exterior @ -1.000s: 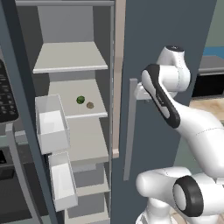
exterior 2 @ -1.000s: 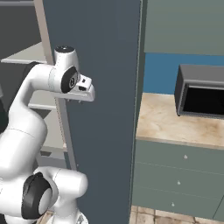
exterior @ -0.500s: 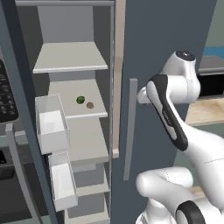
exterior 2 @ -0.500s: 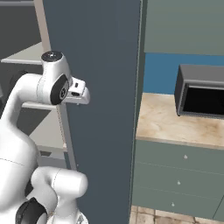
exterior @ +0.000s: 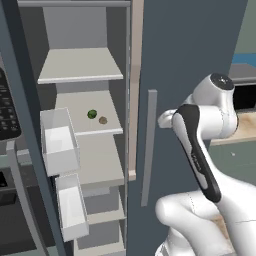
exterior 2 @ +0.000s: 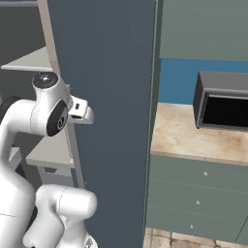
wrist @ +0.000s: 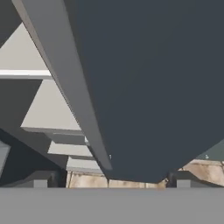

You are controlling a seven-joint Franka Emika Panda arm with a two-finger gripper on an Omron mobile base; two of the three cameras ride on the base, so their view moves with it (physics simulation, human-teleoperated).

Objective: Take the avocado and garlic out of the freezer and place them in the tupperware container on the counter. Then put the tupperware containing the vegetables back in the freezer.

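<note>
Tall dark blue-grey freezer (exterior: pixel 200 60) standing open. Small dark green avocado ball (exterior: pixel 92 114) and pale tan garlic lump (exterior: pixel 103 120) sitting on middle shelf – nothing taken yet. White two-finger pincer (wrist: pixel 109 178) spreading wide, holding nothing, pointing at door edge. All steps waiting.

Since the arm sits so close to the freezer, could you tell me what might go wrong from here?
1. The gripper faces the closed right door's handle, so it could bump it.
2. The avocado and garlic lie close together on one shelf; reaching for one may nudge the other.
3. The door bins narrow the way in.
</note>
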